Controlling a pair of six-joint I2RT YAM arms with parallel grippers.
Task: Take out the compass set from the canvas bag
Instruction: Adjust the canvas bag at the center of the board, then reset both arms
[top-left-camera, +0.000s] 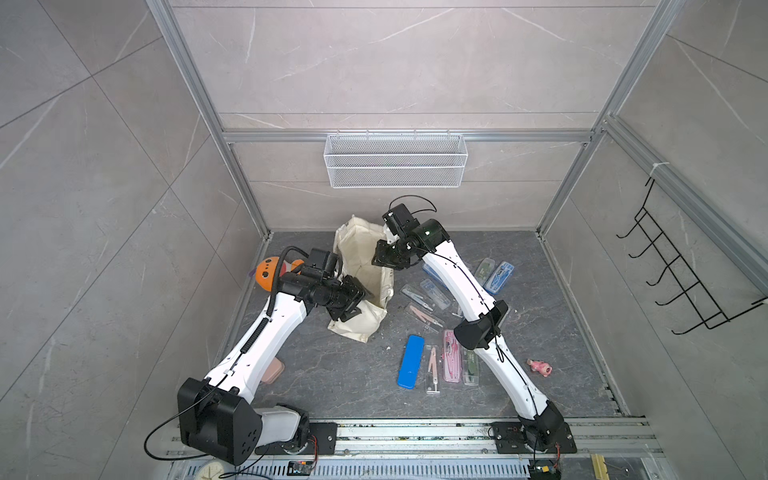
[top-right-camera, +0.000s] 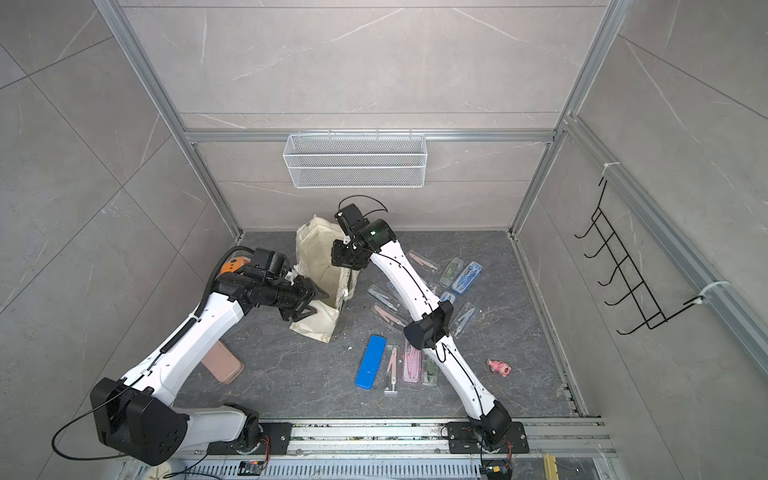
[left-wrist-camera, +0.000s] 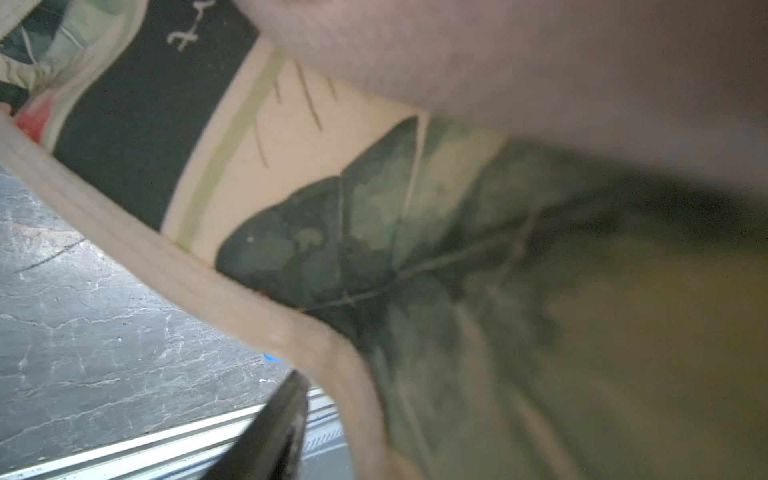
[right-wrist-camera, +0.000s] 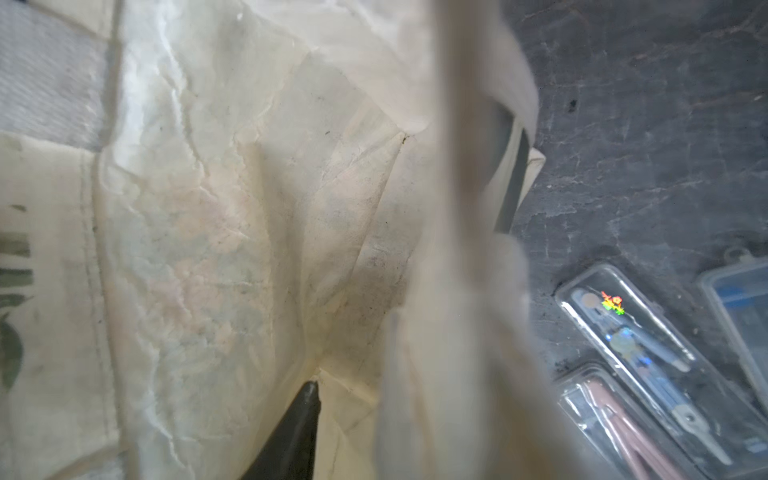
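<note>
Compass sets (top-left-camera: 451, 361) lie on the surface (top-left-camera: 332, 386), lower right of centre. Mid-frame, the left claw (top-left-camera: 359, 307), spread at the bag (top-left-camera: 361, 249) rim, grips nothing: the bag may slump shut. Beyond, the right claw (top-left-camera: 384, 262): it is partly open, though I cannot tell whether it is moving; it could snag cloth.

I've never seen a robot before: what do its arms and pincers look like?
Both arms wear smooth white shells with black joints and black bases. The left arm has a ribbed black hose running along it; the right arm has a thin black cable and a dark glossy dome near its wrist. The left gripper and right gripper are black, with tapered fingers.
</note>
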